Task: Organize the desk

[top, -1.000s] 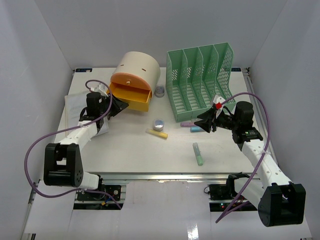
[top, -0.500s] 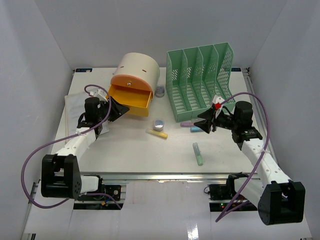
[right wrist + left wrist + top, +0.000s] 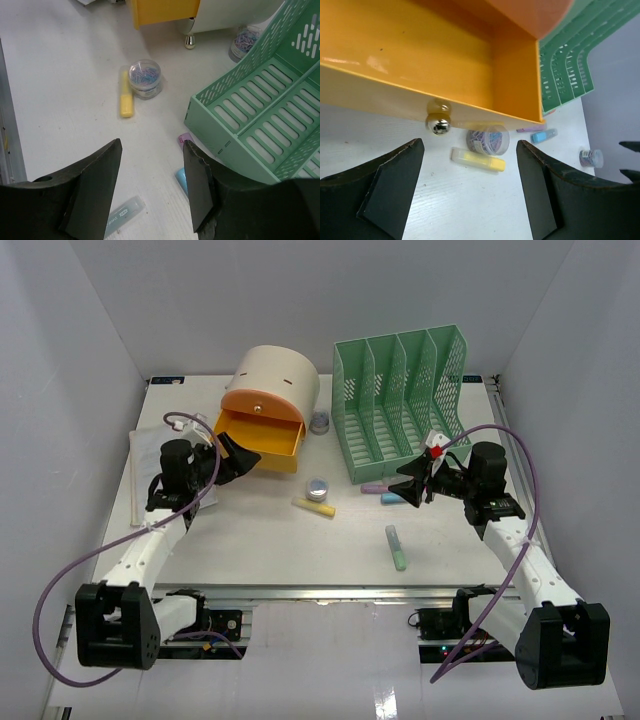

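1. A wide white tabletop (image 3: 260, 540) is shown from above. It fills the middle of the view between pale walls, and a metal rail (image 3: 330, 589) runs along its near edge.
2. At the back left of the tabletop a cream, drum-shaped drawer unit (image 3: 283, 373) is set. Its orange drawer (image 3: 262, 437) is pulled out toward the front, and a shiny round knob (image 3: 438, 125) is fixed to the drawer's face.
3. At the back right a green file rack (image 3: 400, 400) with four slots stands upright. A small clear pot (image 3: 320, 422) of paper clips is placed between the rack and the drawer unit.
4. Near the middle, a second clear pot (image 3: 318, 487) of clips is seen just beside a yellow highlighter (image 3: 314, 507).
5. A purple marker (image 3: 374, 488) and a blue marker (image 3: 393, 498) lie at the rack's front foot. A pale green marker (image 3: 397, 547) lies apart from them, nearer the rail.
6. A white sheet of paper (image 3: 143, 452) lies at the left edge, partly covered by the left arm.
7. The left gripper (image 3: 240, 452) is held just in front of the drawer. Its fingers (image 3: 390, 190) are spread wide with nothing between them, and the knob sits just beyond.
8. The right gripper (image 3: 403, 483) is held in front of the rack, by the purple and blue markers. Its fingers (image 3: 90, 190) are parted and nothing is gripped; bare tabletop shows between them.
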